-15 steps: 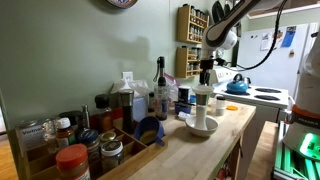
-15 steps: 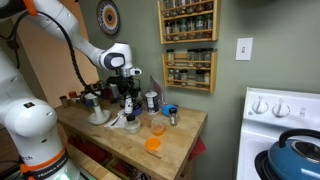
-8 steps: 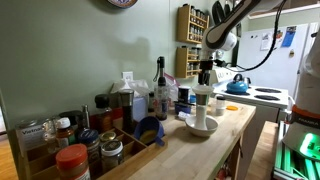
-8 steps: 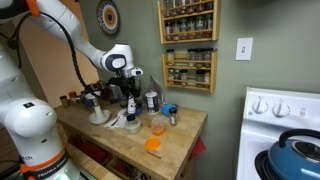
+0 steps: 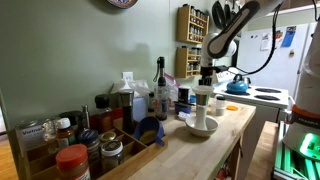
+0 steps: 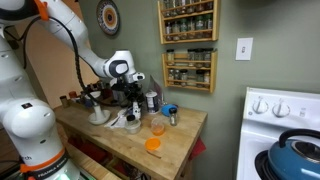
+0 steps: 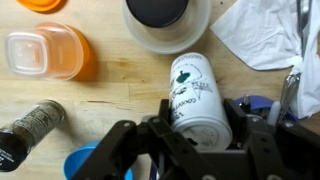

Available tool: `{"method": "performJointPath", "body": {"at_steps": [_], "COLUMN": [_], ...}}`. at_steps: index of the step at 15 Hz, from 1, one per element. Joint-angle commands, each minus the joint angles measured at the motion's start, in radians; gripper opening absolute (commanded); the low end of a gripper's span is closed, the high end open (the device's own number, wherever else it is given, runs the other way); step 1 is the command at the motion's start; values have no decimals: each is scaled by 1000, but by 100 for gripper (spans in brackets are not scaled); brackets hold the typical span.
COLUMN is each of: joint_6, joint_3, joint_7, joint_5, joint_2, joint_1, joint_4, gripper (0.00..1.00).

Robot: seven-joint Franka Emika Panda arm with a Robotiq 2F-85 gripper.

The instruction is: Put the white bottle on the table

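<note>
Kitchen corner: a light-wood tabletop [image 7: 120, 95] crowded with jars and containers. The gripper [image 7: 198, 130] is closed about the white bottle [image 7: 193, 90], a finger against either side of its body. The bottle is over bare wood near a white bowl [image 7: 165, 25] and a white cloth [image 7: 262, 38], and it cannot be told whether its base touches. Assessment: the bottle is brought to the placing spot but not yet delivered; setting down, release and withdrawal remain.

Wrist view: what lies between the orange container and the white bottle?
Only bare wood of the table lies between the orange container and the white bottle, as the wrist view shows.
</note>
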Motion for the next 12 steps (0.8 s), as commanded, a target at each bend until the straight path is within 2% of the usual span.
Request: {"method": "performJointPath", "body": {"at_steps": [1, 6, 10, 11, 12], "joint_6": [76, 130, 159, 163, 162], "joint_3": [10, 18, 18, 19, 18], "joint_7": [15, 51, 40, 44, 39], "joint_5": [15, -17, 20, 21, 26], "joint_2": [2, 21, 30, 31, 31], "joint_1": [1, -7, 1, 0, 1], "joint_4": [-39, -63, -81, -83, -85], "gripper": [31, 31, 31, 81, 82]}}
